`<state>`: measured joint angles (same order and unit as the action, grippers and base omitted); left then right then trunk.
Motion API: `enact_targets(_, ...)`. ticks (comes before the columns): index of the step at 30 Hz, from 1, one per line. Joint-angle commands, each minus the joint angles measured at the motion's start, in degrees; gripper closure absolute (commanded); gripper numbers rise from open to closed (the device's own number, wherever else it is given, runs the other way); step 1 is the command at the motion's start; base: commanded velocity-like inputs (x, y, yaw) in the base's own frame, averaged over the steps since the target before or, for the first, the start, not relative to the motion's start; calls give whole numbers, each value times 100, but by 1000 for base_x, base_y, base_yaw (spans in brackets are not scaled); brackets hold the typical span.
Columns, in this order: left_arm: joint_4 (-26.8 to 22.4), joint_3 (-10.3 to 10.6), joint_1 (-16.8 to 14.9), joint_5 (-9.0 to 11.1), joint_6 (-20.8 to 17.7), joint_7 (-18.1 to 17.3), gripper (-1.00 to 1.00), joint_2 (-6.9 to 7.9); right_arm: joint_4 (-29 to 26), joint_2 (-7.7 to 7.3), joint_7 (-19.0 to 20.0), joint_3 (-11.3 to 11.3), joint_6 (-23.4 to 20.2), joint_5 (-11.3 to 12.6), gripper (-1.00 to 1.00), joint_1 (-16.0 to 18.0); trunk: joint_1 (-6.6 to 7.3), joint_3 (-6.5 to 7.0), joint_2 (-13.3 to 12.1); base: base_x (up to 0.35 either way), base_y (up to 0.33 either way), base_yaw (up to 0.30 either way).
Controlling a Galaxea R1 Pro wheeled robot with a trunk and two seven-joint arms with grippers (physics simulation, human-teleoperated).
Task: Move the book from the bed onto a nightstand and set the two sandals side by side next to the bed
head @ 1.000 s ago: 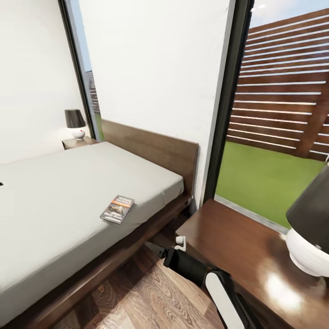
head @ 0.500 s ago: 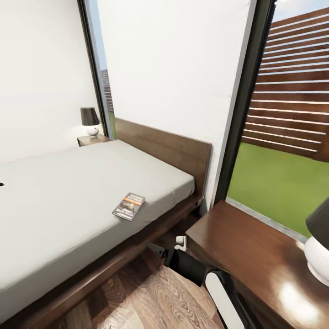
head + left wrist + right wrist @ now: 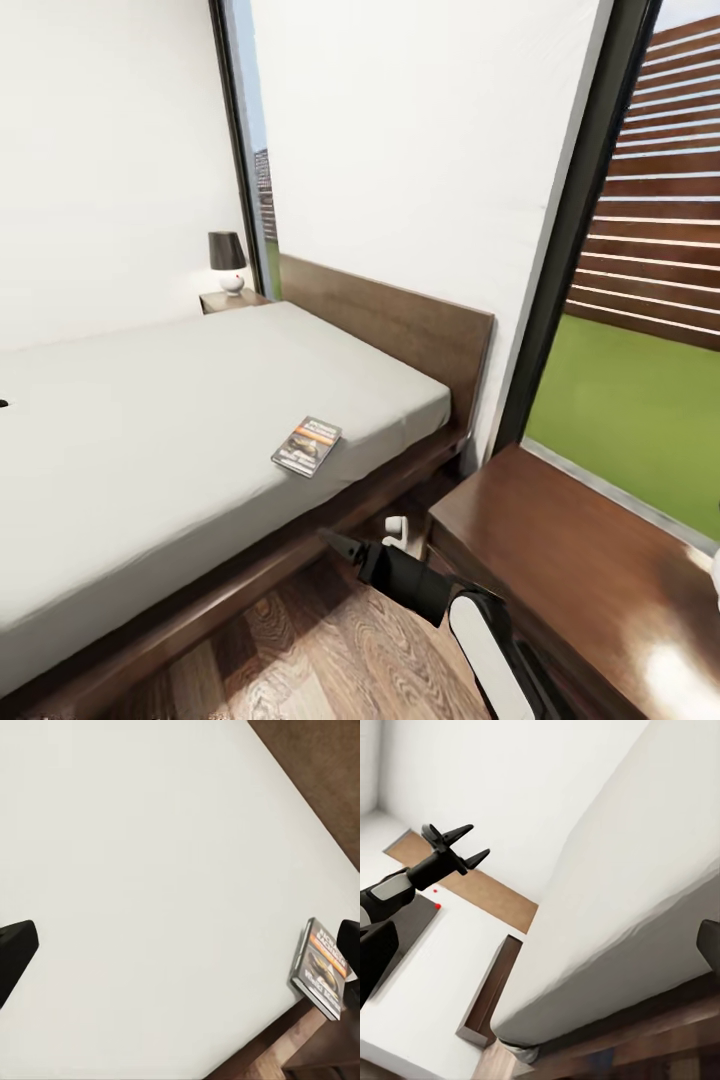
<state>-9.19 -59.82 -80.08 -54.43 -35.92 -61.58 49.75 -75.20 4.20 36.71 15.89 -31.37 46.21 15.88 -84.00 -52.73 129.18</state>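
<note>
book lying flat near the mattress edge of the bed, headboard end | nightstand just right of it | left gripper spread wide above the mattress, holding nothing | right gripper low by the bed frame, can't tell its gap

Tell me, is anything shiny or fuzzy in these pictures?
Head view: a bright glare spot sits on the glossy nightstand at the lower right; the book looks soft, its lettering unreadable. Left wrist view: the mattress is evenly lit, almost shadowless. Right wrist view: the bed frame lies in dark shadow.
</note>
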Motion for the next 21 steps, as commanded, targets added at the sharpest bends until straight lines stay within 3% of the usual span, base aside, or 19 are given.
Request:
enact_targets(1, -4, -48, -8, -51, -47, -26, -100, 0, -1, 1, -8, -5, -45, 46, -100, 3, 1, -8, 3, 0, 0, 105)
enact_targets(7, -4, -47, -8, -50, -49, -29, -100, 0, 97, 1, -13, -57, 25, 86, -100, 3, 1, -14, 3, 0, 0, 48)
enact_targets(14, -4, -50, -8, -50, -48, -33, -100, 0, 449, 8, -39, -139, 443, 120, -100, 3, 1, -16, 3, 0, 0, 10)
enact_targets(21, -4, -50, -8, -50, -48, -41, -100, 0, 591, 17, -430, -237, 742, 228, -100, 3, 1, -16, 3, 0, 0, 2)
